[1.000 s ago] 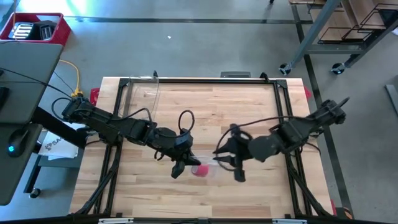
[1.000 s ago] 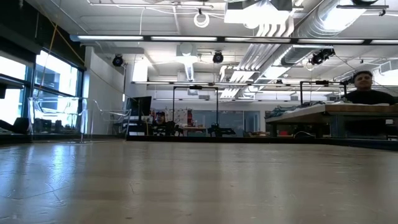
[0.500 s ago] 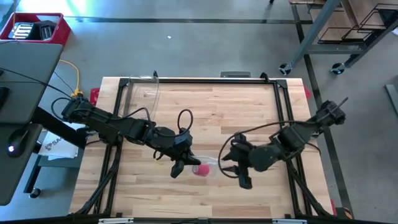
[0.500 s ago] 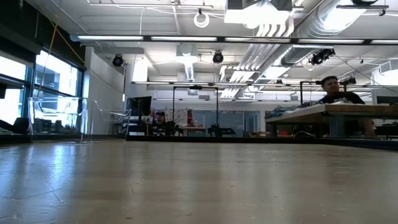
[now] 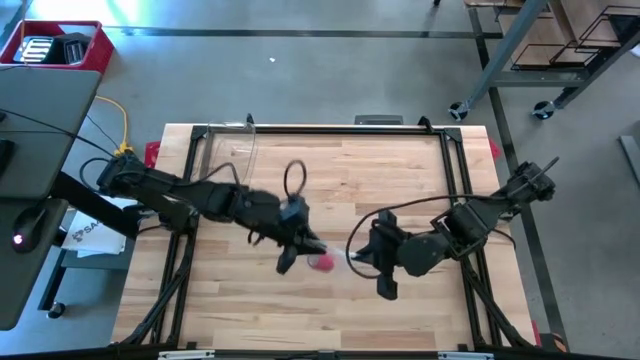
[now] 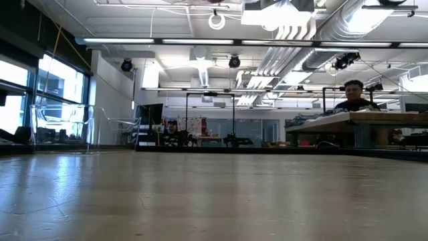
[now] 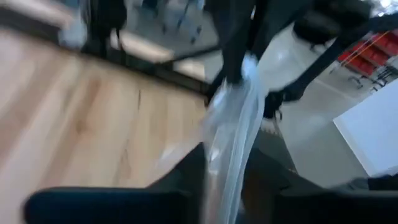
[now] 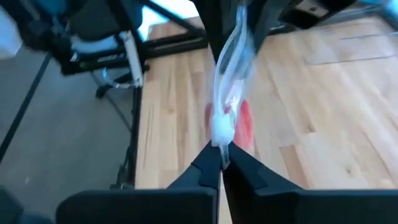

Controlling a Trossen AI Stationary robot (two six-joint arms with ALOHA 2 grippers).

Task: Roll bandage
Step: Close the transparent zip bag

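High view: both dark arms meet at the near-middle of the pale wooden table [image 5: 400,160], with the small bright red fabric bandage [image 5: 322,262] between them, beside the left gripper [image 5: 296,254]. Right wrist view alone shows the right gripper [image 8: 220,160] pinched shut on a crinkled clear plastic bag [image 8: 231,56], the red bandage inside it. Left wrist view shows the same glossy bag stretched taut; whether the left fingers grip anything cannot be told. Low view shows the tabletop with a clear plastic box at the left, and a person [image 6: 353,99] at a far bench.
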